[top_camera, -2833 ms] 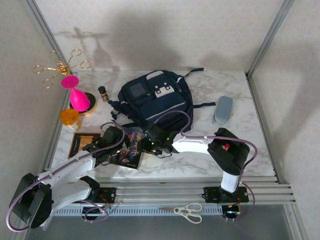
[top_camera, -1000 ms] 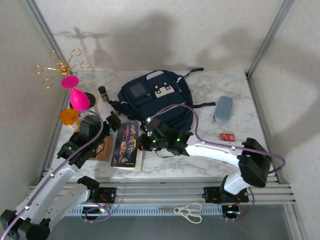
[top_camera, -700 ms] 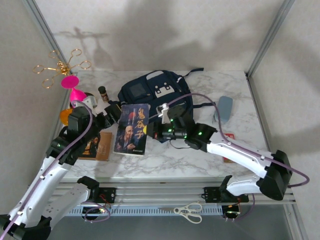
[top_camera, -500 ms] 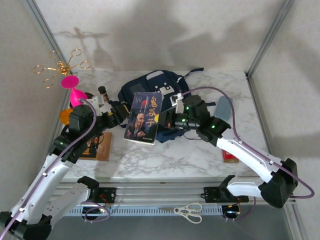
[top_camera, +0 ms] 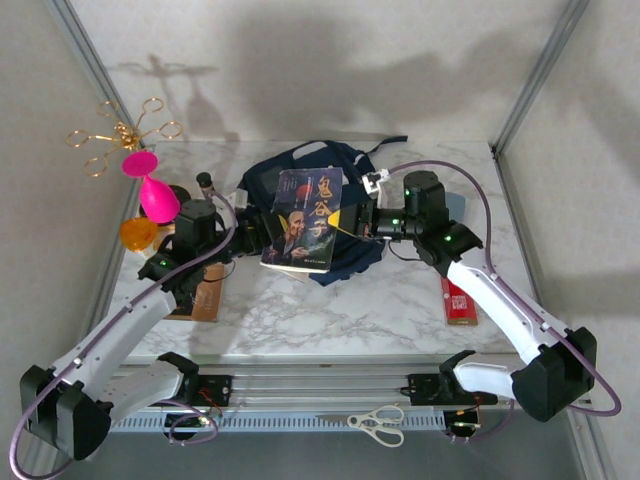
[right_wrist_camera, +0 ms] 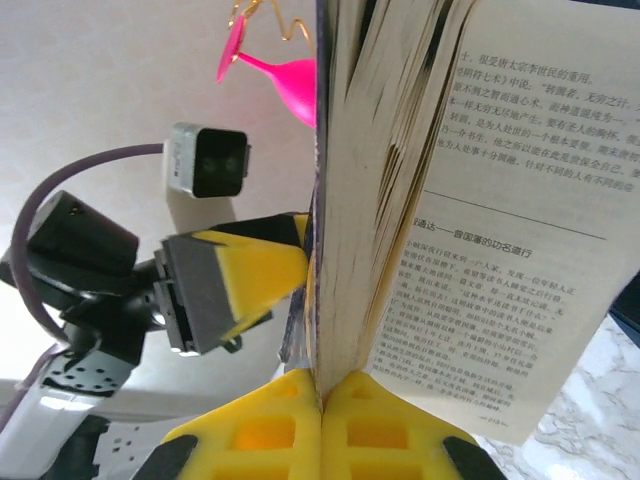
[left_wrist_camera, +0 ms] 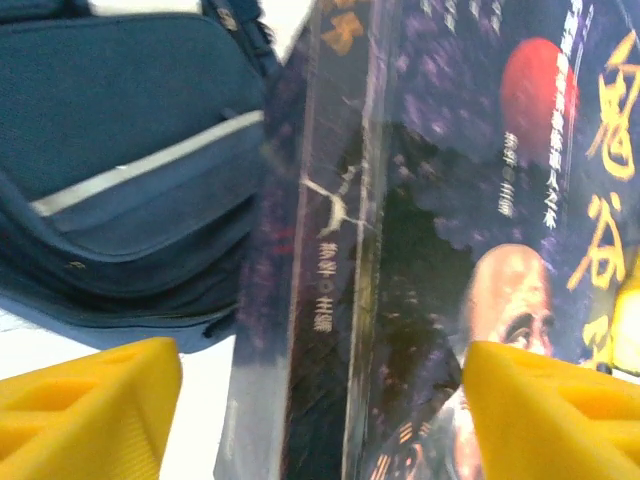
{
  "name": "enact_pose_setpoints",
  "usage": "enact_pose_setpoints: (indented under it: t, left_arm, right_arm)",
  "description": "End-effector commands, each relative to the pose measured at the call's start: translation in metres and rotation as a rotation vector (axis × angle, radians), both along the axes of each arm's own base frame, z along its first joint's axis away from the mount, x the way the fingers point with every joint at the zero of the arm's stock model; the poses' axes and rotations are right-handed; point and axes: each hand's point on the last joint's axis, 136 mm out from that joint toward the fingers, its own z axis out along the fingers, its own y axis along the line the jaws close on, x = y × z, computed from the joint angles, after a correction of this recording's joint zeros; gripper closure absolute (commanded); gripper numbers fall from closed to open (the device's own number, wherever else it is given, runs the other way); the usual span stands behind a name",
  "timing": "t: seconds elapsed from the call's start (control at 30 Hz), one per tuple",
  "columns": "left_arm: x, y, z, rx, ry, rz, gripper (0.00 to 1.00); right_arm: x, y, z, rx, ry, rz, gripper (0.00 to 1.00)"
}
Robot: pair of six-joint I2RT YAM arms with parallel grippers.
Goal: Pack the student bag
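Nearest, scissors [top_camera: 377,418] lie on the rail in front of the table [top_camera: 400,310], and a flat red packet [top_camera: 459,300] rests on the marble by the right arm. Further in, the right hand [right_wrist_camera: 322,400] has its yellow fingers pressed together on the right-hand edge of a paperback book [top_camera: 310,218], holding it upright in the air with pages fanning loose. The left hand [top_camera: 248,230] is spread, one finger [left_wrist_camera: 90,395] on each side of the spine and neither clearly gripping.

Just behind and under the book lies the student bag [top_camera: 256,192] – flat on the table, its opening hidden by the cover.

This looks like a two-handed move of the book to the bag. To do it well, the left hand should close squarely across the spine before the right lets go – a pinch on a few pages invites tearing or a drop. A pink goblet [top_camera: 152,190] stands far left.
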Motion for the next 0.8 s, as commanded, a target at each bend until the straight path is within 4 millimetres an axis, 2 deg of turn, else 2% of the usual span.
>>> enact_pose_setpoints:
  t: [0.0,0.23,0.27,0.3,0.37,0.5,0.53,0.6,0.77]
  left_arm:
    - [-0.008,-0.021,0.035,-0.105,-0.096,-0.096,0.37]
    - [-0.007,-0.031,0.05,-0.177,-0.12,-0.11,0.82]
    - [-0.007,-0.033,0.053,-0.186,-0.125,-0.112,0.87]
    - [-0.006,-0.035,0.055,-0.199,-0.127,-0.112,0.92]
    - [-0.004,-0.036,0.064,-0.232,-0.14,-0.104,1.0]
    - [0.0,-0.039,0.094,-0.366,-0.181,-0.077,1.0]
    - [0.0,-0.041,0.099,-0.391,-0.187,-0.077,1.0]
    - [-0.001,-0.049,0.109,-0.43,-0.2,-0.085,1.0]
    - [0.001,-0.06,0.121,-0.513,-0.203,-0.084,1.0]
  right_arm:
    - [0.0,-0.001,0.036,0.091,-0.105,0.056,1.0]
    - [0.014,-0.014,0.014,0.05,-0.076,0.028,1.0]
    - [0.014,-0.016,0.011,0.048,-0.071,0.024,0.97]
    - [0.014,-0.017,0.009,0.047,-0.071,0.02,0.9]
    - [0.018,-0.023,0.0,0.017,-0.055,-0.008,0.7]
    - [0.024,-0.044,-0.017,-0.003,-0.006,-0.088,0.31]
    - [0.023,-0.046,-0.018,0.016,0.005,-0.09,0.19]
    - [0.016,-0.044,-0.015,0.07,0.021,-0.064,0.02]
    - [0.002,-0.037,-0.003,0.203,0.047,0.002,0.01]
